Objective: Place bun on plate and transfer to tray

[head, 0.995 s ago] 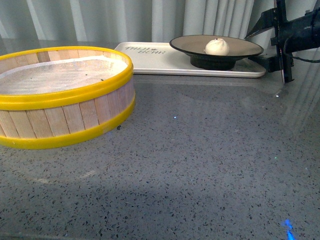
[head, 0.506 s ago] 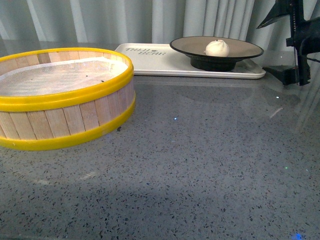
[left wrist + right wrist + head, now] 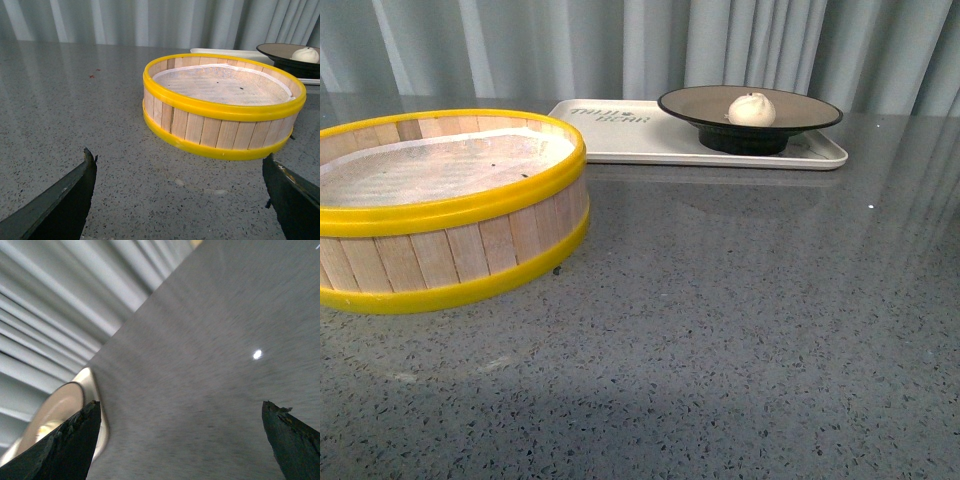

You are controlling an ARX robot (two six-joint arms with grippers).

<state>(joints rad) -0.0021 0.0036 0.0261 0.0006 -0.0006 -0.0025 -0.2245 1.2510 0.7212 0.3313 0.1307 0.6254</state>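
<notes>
The cream-white bun (image 3: 752,108) sits on the brown, black-rimmed plate (image 3: 805,106). The plate stands on the right end of the off-white tray (image 3: 620,128) at the back of the table. Neither gripper shows in the front view. In the left wrist view my left gripper (image 3: 179,164) hangs open over bare table in front of the steamer basket, with the bun (image 3: 305,54), plate (image 3: 277,50) and tray (image 3: 220,50) far beyond it. My right gripper (image 3: 180,403) is open over bare table. The plate (image 3: 50,412) and the tray's edge (image 3: 96,387) show blurred beside one finger.
A yellow-rimmed wooden steamer basket (image 3: 450,250) with a white liner stands at the left of the grey speckled table (image 3: 740,320). It also fills the middle of the left wrist view as the basket (image 3: 220,125). Grey curtains (image 3: 620,45) hang behind the table.
My right arm, which stood open just right of the plate, has lifted away and left the front view. Bun, plate and tray have stayed where they were.
</notes>
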